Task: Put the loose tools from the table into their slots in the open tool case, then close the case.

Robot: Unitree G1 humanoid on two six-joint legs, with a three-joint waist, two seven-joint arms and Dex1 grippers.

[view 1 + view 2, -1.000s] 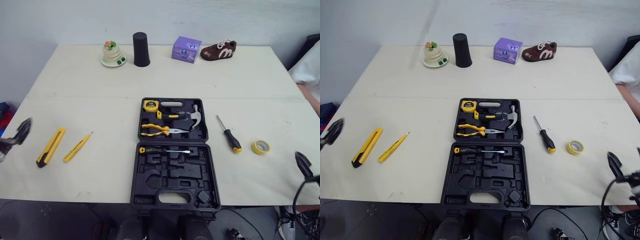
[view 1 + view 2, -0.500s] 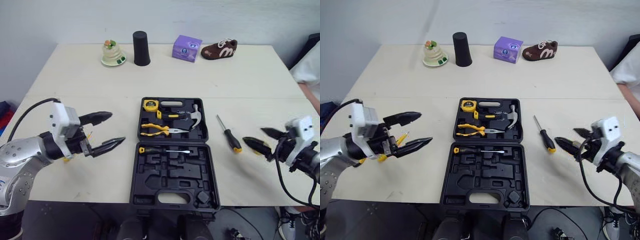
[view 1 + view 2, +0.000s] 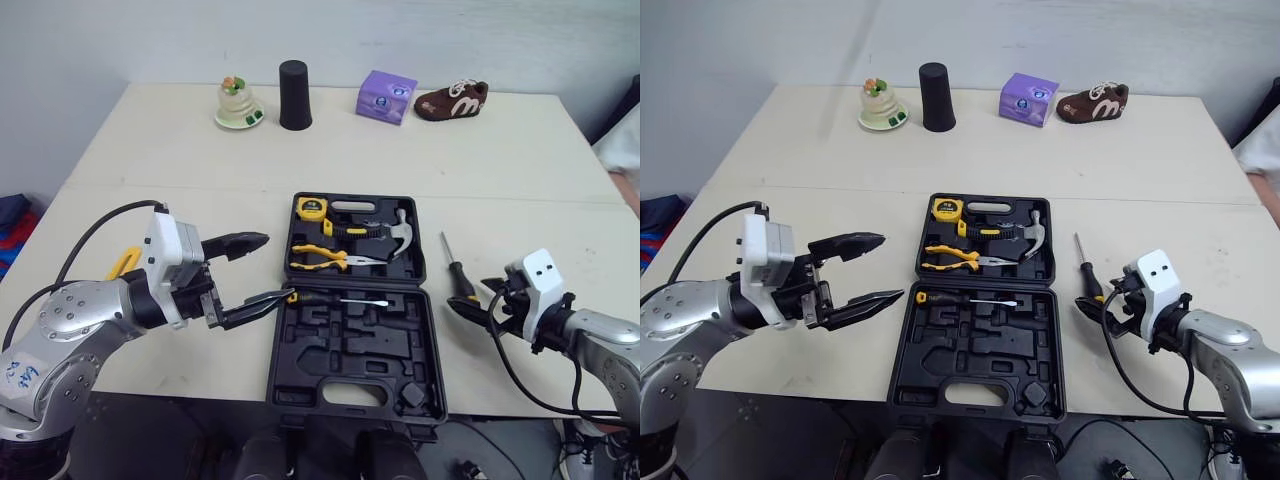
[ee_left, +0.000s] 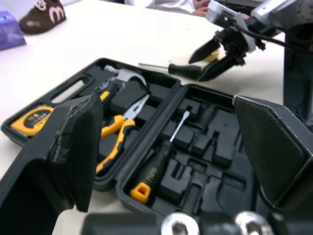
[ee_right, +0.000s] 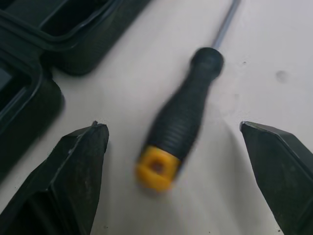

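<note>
At the near edge of the pale table [image 3: 150, 165], centre: one black tool case [image 3: 352, 345], lying open and flat.
- Near half: moulded slots, mostly unfilled. One stowed screwdriver [image 3: 318, 298] with a black handle and yellow butt lies along the far edge.
- Far half: yellow tape measure [image 3: 311, 208] in the left corner. Yellow-handled pliers [image 3: 322, 262] lie below it, and the hammer [image 3: 388, 232] is on the right.

Left of the case: left gripper [image 3: 276, 267], held above the table and pointing at the case's left side. Its fingers are spread wide and hold nothing. The lower fingertip is just beside the butt of the stowed screwdriver.

Behind the left arm: one yellow tool [image 3: 124, 262] on the table, largely hidden, so its type cannot be told.

Right of the case: one loose screwdriver [image 3: 461, 272] flat on the table, near the case but not touching it. It has a black ribbed handle and a yellow butt, with the shaft pointing toward the far side.

At that butt end: right gripper [image 5: 171, 126], low over the table. Its fingers are apart, one on each side of the handle, with bare table showing between each finger and the handle.

Far edge of the table, left to right:
- small ornament [image 3: 238, 103] on a dish
- black cup [image 3: 294, 95], upside down
- purple box [image 3: 386, 97]
- brown shoe [image 3: 450, 101]
</note>
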